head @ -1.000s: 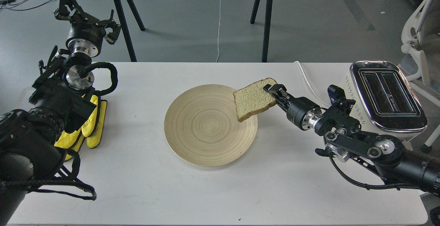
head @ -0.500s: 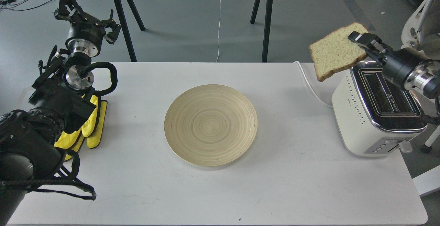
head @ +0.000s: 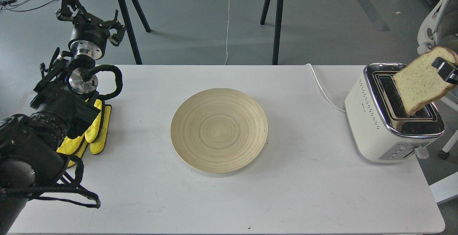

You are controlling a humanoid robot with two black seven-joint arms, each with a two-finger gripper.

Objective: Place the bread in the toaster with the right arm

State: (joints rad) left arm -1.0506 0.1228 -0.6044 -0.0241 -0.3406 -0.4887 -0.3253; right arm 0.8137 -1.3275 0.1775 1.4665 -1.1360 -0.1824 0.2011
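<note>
A pale tan bread slice (head: pixel 422 81) with brown crust hangs tilted over the chrome top of the cream-white toaster (head: pixel 372 120), its lower corner at the slots. My right gripper (head: pixel 445 69) is shut on the slice's upper right edge; only its black fingertips show at the right edge of the view, the rest of the arm is out of view. My left gripper (head: pixel 89 18) is raised at the far left beyond the table edge, open and empty.
A round wooden plate (head: pixel 186 127) lies bare in the middle of the white table (head: pixel 250 199). A yellow mitt (head: pixel 96 135) lies under my left arm. The toaster's white cord (head: pixel 323 90) runs off the back. An office chair (head: pixel 434 20) stands at the right.
My right gripper has carried the bread from over the plate up and right, then down over the toaster's top. The arm has mostly left the view. The left arm has not moved.
</note>
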